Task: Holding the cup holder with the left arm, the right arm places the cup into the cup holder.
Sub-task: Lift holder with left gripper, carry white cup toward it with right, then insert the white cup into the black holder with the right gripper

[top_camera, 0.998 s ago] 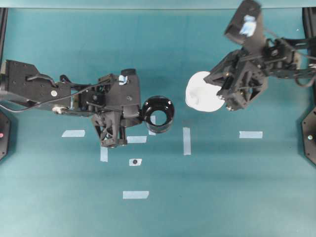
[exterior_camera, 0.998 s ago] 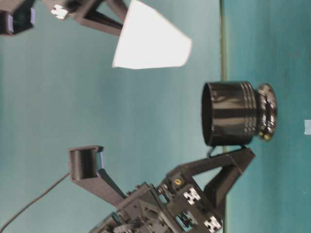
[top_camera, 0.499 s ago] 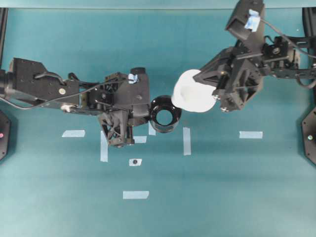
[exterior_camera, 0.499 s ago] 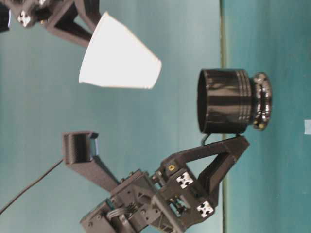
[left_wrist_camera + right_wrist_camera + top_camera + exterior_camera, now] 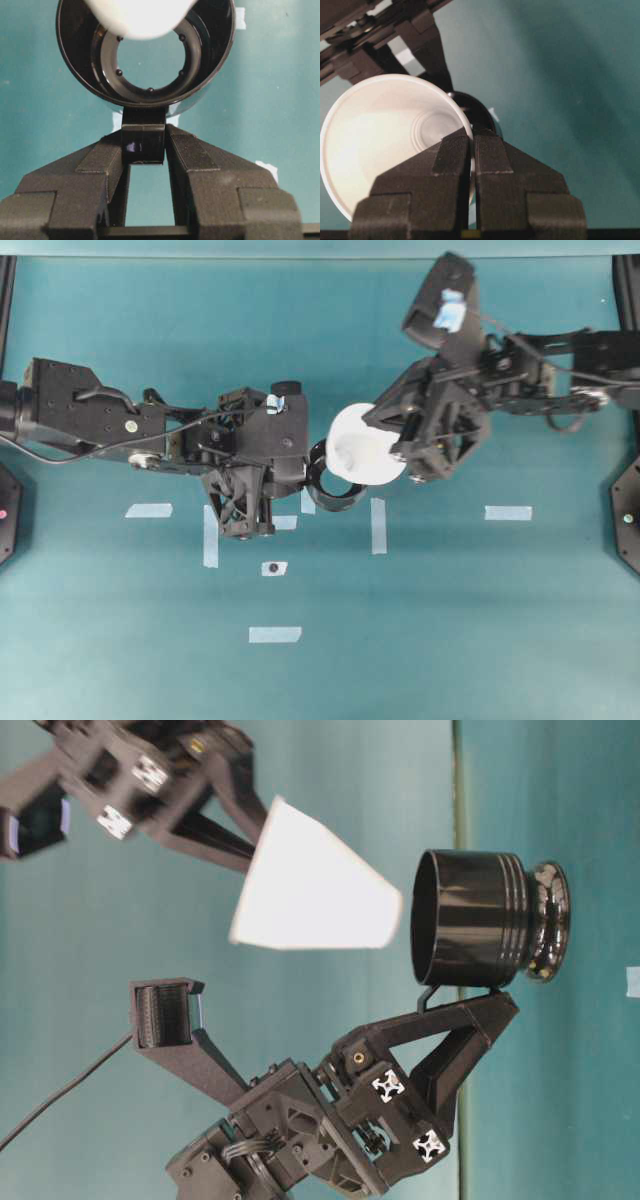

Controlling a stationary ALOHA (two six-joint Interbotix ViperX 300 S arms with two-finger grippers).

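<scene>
White cup [image 5: 310, 885], its rim pinched in the right end effector [image 5: 471, 145], hangs tilted just off the mouth of the cup holder [image 5: 480, 932] (handle clamped by the left end effector [image 5: 144, 150]), and that tilt could catch its base on the rim.

holder mouth: the cup holder [image 5: 470, 932] is open, with the base of the cup [image 5: 312, 885] just before it.
9 o'clock of holder: blocked by the left pincer [image 5: 300, 472] on its handle.
3 o'clock: taken by the right pincer [image 5: 392, 435].
6 o'clock: bare worktop [image 5: 450, 620], only flat tape strips [image 5: 378, 525].
</scene>
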